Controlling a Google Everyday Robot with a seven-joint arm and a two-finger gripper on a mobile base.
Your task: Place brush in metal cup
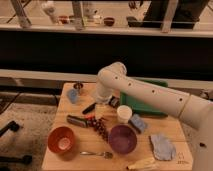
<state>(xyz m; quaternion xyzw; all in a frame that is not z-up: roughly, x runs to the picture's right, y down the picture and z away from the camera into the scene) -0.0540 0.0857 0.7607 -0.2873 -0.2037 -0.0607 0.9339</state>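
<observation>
The brush (89,107) is a slim black stick lying on the wooden table (55,120), left of centre. The metal cup (78,86) stands upright at the table's back left corner, behind a pale blue cup (73,96). My gripper (101,109) hangs from the white arm (145,92) and is above the table, over the brush's right end. I cannot tell whether it touches the brush. The metal cup is a short way to the back left of the gripper.
A thick dark tool with red parts (77,120) lies just in front of the brush. Nearby are dark grapes (101,129), a white cup (123,114), a purple bowl (122,138), an orange bowl (62,140), a fork (95,154), a green tray (147,105) and a blue cloth (161,146).
</observation>
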